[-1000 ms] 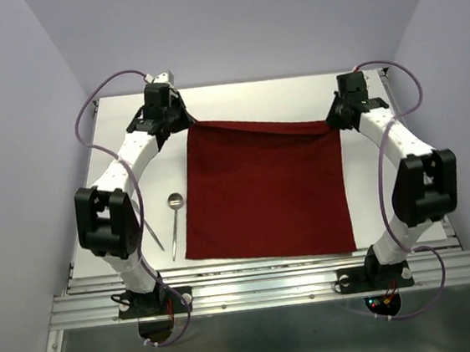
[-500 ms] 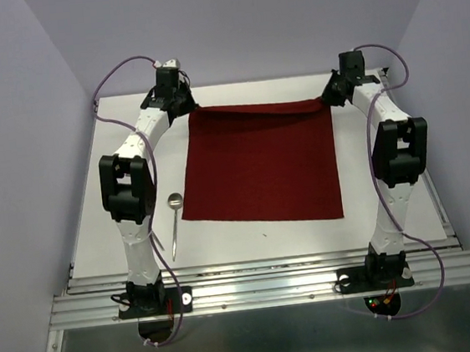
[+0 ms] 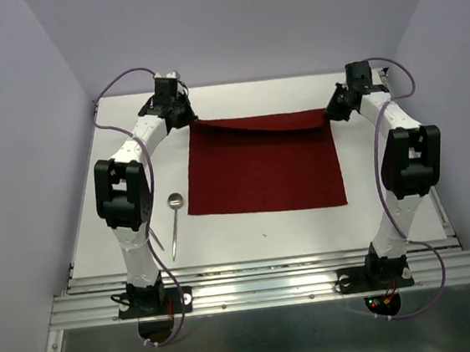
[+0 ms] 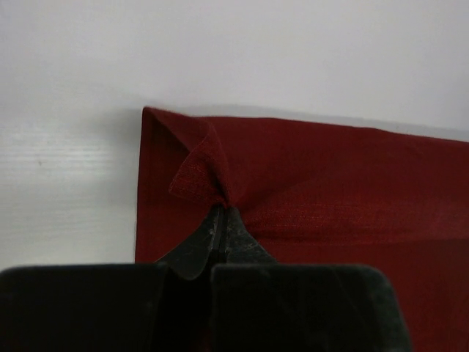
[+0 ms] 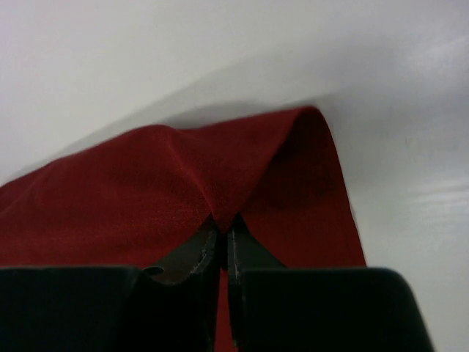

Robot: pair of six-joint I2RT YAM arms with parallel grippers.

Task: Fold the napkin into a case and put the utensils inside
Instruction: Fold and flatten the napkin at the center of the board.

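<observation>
Maroon napkin (image 3: pixel 264 169) is lying farther back on the worktop (image 3: pixel 267 240) than a second ago, its far corners being held raised in clenched left and right jaws; arms are seemingly starting the first fold, while the spoon (image 3: pixel 175 202) is waiting beside its left edge.

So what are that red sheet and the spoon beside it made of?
The napkin looks like soft woven cloth, matte: a fine weave shows, and it puckers where the left gripper pinches it. The spoon looks like polished metal, silvery and bright, though too small here to be sure.
</observation>
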